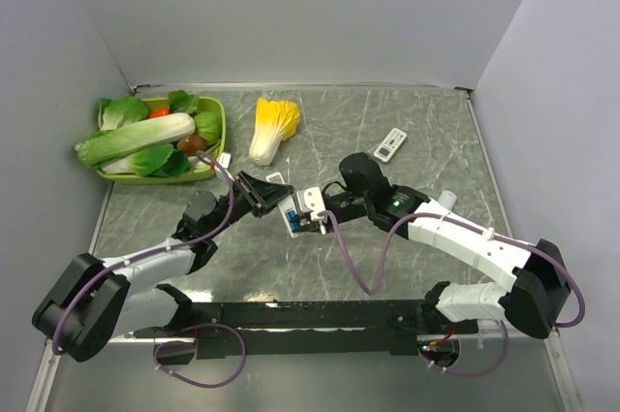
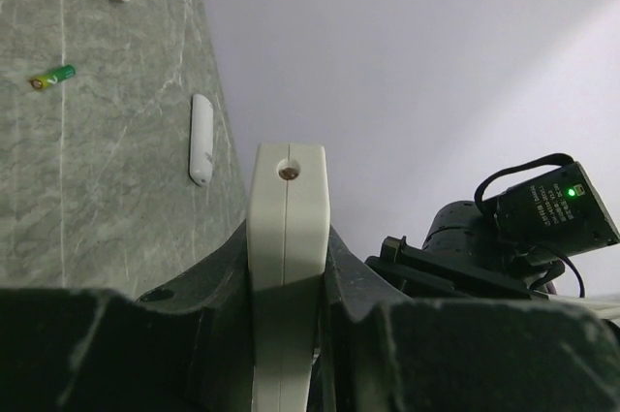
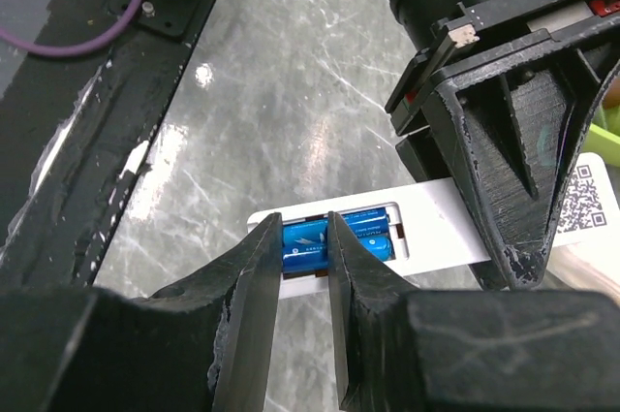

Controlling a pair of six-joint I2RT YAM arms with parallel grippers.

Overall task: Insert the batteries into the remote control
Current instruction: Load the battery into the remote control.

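From above, our left gripper (image 1: 254, 191) and right gripper (image 1: 308, 206) meet nose to nose at mid-table. The remote (image 1: 287, 208) sits between them, and a second remote (image 1: 390, 144) lies well beyond the right jaws.

At the left wrist, our jaws are pressed against the two flat faces of the remote (image 2: 288, 237), which stands on edge between them and pokes out past the tips. Ahead of the jaws and off to their left, a loose green battery (image 2: 53, 76) lies on the table. A white strip, likely the battery cover (image 2: 201, 139), lies nearer.

At the right wrist, the jaws are only slightly apart and hang over the open compartment. The blue batteries (image 3: 363, 228) lie in it, side by side, both showing between the tips and running on past the right finger. We cannot tell whether the pads bear on a battery or merely flank it.

We judge this to be the seating step. We should keep the left grip firm so that the remote cannot twist. We should push straight into the slot against the spring end, then release only once the battery sits flush.
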